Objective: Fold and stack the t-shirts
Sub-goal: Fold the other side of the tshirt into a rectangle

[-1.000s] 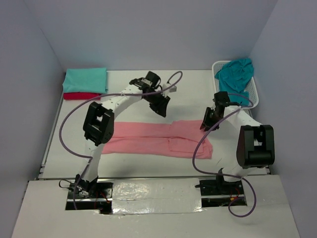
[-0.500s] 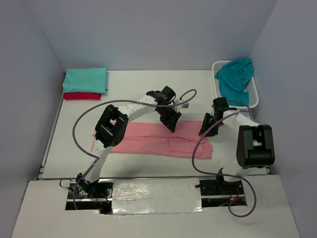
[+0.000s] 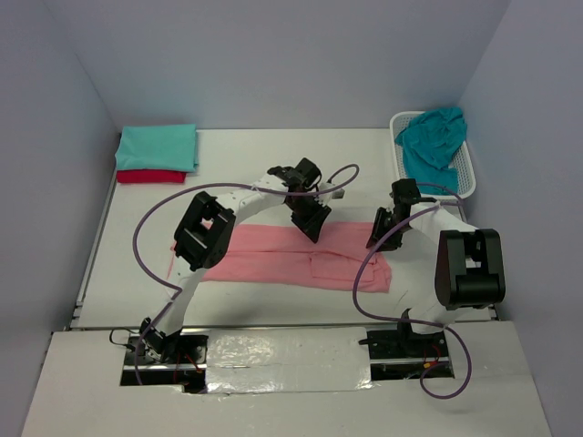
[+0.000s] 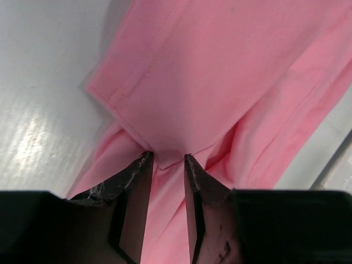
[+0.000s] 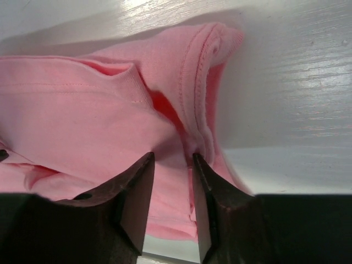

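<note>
The salmon pink t-shirt (image 3: 273, 259) lies in a long band across the middle of the table. My left gripper (image 3: 310, 229) is at its far edge near the middle, jaws narrow on a pinch of pink cloth (image 4: 165, 110) that puckers toward the tips (image 4: 168, 157). My right gripper (image 3: 374, 238) is at the shirt's right end, jaws narrow on cloth beside the rolled collar (image 5: 201, 82), tips (image 5: 173, 157). The mint-teal shirt (image 3: 157, 146) lies folded on the crimson red one (image 3: 146, 177) at the far left. The teal-blue shirt (image 3: 433, 137) is bunched in the basket.
The white lattice basket (image 3: 466, 175) stands at the far right corner. Purple cables (image 3: 137, 241) loop off both arms above the table. Grey walls close in the left, back and right sides.
My left gripper moved right and toward me, down onto the pink shirt's far edge, and is still moving. The right gripper has hardly moved.
</note>
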Robot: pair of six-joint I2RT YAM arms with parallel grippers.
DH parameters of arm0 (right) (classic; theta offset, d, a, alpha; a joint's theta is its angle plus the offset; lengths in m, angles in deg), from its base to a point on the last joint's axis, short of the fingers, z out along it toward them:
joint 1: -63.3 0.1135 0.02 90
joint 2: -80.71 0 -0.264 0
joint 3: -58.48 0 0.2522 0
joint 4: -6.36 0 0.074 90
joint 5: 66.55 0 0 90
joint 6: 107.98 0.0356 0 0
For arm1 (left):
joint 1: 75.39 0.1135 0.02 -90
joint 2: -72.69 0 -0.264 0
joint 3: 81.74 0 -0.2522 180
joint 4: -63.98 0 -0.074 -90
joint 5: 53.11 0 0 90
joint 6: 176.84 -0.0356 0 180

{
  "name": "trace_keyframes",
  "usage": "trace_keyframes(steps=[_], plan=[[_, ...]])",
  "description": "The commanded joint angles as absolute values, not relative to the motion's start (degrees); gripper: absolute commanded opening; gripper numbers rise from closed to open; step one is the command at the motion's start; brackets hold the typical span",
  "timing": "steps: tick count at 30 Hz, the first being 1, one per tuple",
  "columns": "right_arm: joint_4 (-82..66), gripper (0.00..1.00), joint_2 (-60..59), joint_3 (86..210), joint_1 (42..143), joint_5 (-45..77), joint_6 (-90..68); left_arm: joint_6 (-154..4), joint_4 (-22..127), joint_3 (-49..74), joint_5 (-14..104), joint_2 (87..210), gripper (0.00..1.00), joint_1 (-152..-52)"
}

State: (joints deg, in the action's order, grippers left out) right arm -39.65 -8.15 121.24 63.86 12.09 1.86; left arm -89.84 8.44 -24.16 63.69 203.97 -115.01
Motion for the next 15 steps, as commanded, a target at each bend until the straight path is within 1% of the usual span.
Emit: trace_keyframes(steps=[1, 3, 4, 6, 7, 8, 9, 10, 15], plan=[[-39.5, 0.4, -8.1, 120.8, 63.7, 12.8, 1.1, -89.9, 9.1, -21.9, 69.4, 204.0, 0.41, -115.7], [-39.5, 0.37, -8.1, 120.8, 63.7, 12.2, 1.0, -89.1, 9.6, -21.1, 69.8, 204.1, 0.41, -115.8], [-39.5, 0.31, -8.1, 120.7, 63.7, 12.0, 0.9, -89.4, 9.5, -21.2, 69.5, 204.1, 0.4, -115.9], [-39.7, 0.23, -7.3, 120.8, 63.7, 12.0, 0.9, -90.3, 8.4, -22.5, 69.1, 204.0, 0.23, -115.9], [-39.9, 0.14, -6.9, 120.9, 63.8, 12.3, 0.8, -90.7, 7.8, -23.2, 69.1, 204.0, 0.17, -115.7], [-40.4, 0.1, -6.5, 121.2, 63.7, 12.5, 0.7, -91.3, 7.3, -23.9, 69.2, 203.9, 0.09, -115.8], [-40.6, 0.07, -5.9, 121.3, 63.7, 13.0, 0.6, -91.5, 6.5, -25.3, 69.0, 203.7, 0.03, -115.7], [-40.9, 0.01, -5.8, 121.5, 63.7, 13.1, 0.5, -91.7, 6.1, -26.0, 68.8, 203.6, 0.0, -115.7], [-43.2, 0.0, -3.8, 122.3, 63.7, 13.5, -0.2, -93.4, 3.8, -29.3, 68.9, 202.6, 0.0, -115.6]])
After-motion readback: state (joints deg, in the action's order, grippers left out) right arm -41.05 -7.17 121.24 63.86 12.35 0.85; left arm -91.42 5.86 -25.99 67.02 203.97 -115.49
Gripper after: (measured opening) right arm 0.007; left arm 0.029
